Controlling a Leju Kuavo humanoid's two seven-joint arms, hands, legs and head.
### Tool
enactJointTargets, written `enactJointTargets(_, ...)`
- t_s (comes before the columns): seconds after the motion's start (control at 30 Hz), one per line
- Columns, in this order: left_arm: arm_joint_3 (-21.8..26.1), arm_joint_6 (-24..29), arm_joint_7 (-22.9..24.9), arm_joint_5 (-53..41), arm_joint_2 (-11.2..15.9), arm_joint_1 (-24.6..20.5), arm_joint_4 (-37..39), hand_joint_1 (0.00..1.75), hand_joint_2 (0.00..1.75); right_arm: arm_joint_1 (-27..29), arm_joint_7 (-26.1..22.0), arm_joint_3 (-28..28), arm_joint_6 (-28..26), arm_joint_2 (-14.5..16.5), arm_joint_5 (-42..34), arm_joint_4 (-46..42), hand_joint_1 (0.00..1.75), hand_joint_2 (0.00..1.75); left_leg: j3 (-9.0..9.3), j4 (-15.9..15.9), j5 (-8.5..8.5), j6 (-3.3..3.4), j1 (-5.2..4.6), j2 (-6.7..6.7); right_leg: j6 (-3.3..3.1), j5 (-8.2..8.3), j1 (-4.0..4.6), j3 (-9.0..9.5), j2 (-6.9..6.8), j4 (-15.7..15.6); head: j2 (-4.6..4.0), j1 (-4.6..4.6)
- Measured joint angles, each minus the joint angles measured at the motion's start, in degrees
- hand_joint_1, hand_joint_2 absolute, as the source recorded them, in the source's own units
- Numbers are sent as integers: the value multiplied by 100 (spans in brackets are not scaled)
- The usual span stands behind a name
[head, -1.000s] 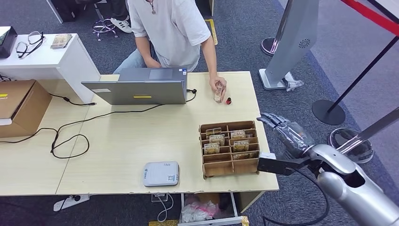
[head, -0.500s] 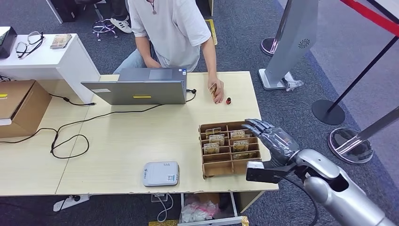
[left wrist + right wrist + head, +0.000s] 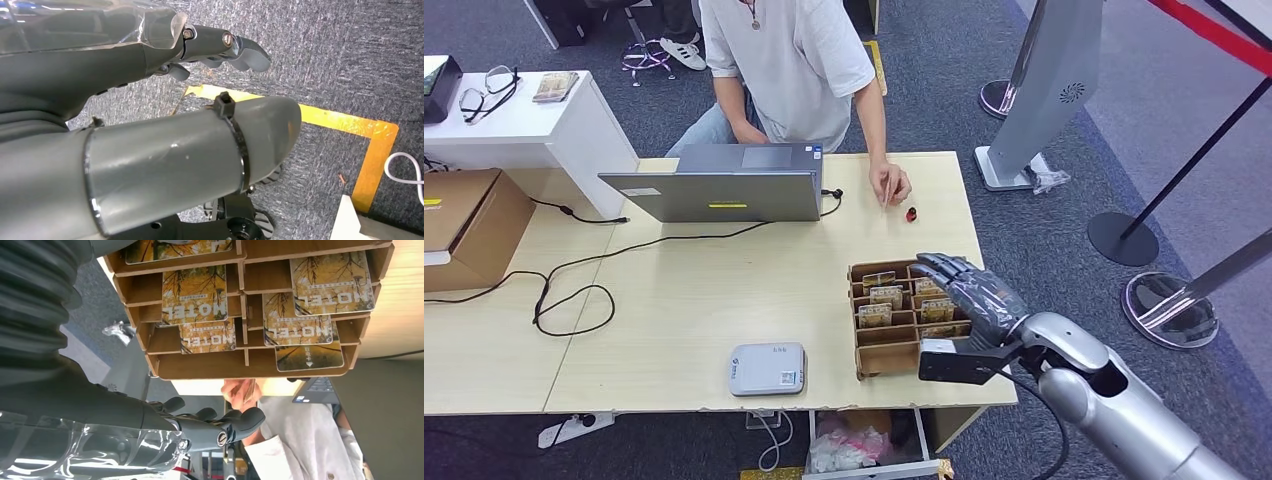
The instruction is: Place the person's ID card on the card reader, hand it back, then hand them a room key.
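Nearest, right hand [image 3: 969, 290] out over the right side of the wooden card rack [image 3: 894, 355], fingers loosely spread and lightly curled, nothing held; seen from the right wrist, fingers [image 3: 220, 425] hanging clear of the rack [image 3: 250, 365], not touching any card; left hand [image 3: 220, 47] pointed down at grey carpet [image 3: 340, 60] with yellow floor tape [image 3: 345, 120], fingers slightly bent and apart, holding nothing.

On the bench [image 3: 724, 290], near its front edge, grey card reader [image 3: 767, 369], flat, nothing lying on top; just to its right, the card rack with several room keys [image 3: 886, 296] standing in its upper compartments, each printed with a yellow tree picture and the word MOTEL [image 3: 196, 295]; front compartments bare.

Further back, black cable [image 3: 574, 290] looping across the left half of the bench; open laptop [image 3: 724, 185] at the far edge; beside it to the right, a person's hand [image 3: 891, 184] resting on the bench, a small red object [image 3: 911, 214] just by it; ID card not clearly made out, possibly under that hand; cannot tell.

Beyond the bench, person in a light shirt [image 3: 789, 60], seated; to the left, white side table [image 3: 524, 120] carrying glasses [image 3: 484, 90].
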Motion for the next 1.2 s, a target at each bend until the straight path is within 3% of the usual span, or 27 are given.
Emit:
enactJointTargets(0.33, -1, -2, 1, -18, 2, 1, 0, 0, 0, -13, 64, 42, -25, 1, -58, 38, 11, 175, 1, 0, 0, 0, 0, 0, 0, 0, 0, 0, 0, 0, 0, 1)
enactJointTargets(0.47, 0, -3, 0, -22, 2, 1, 0, 0, 0, -13, 69, 42, -30, 1, -69, 38, 54, 175, 1, 0, 0, 0, 0, 0, 0, 0, 0, 0, 0, 0, 0, 1)
enactJointTargets(0.5, 0, -3, 0, -27, 2, 1, 0, 0, 0, -13, 70, 42, -33, 1, -70, 38, 57, 175, 1, 0, 0, 0, 0, 0, 0, 0, 0, 0, 0, 0, 0, 1)
enactJointTargets(0.6, 0, -5, 0, -42, 2, 1, 0, 0, 0, -13, 83, 42, -46, 1, -79, 38, 53, 175, 1, 0, 0, 0, 0, 0, 0, 0, 0, 0, 0, 0, 0, 1)
enactJointTargets(0.83, -1, -54, 1, -69, 4, 1, 0, 0, 0, -11, 141, 42, -100, -1, -97, 39, 70, 175, 3, 1, 0, 0, 0, 0, 0, 0, 0, 0, 1, 0, 0, 1)
enactJointTargets(0.97, -1, -63, 0, -77, 7, 1, 0, 0, 0, -6, 166, 43, -104, -1, -96, 43, 61, 175, 3, 1, 0, 0, 0, 1, 0, 0, 0, 0, 1, 0, 0, 1)
enactJointTargets(1.2, -1, -73, 0, -114, 12, 0, 0, 0, 0, 1, 179, 42, -108, -1, -95, 76, 65, 175, 3, 1, 0, 0, 0, 1, 0, 0, 0, 0, 1, 0, 0, 1)
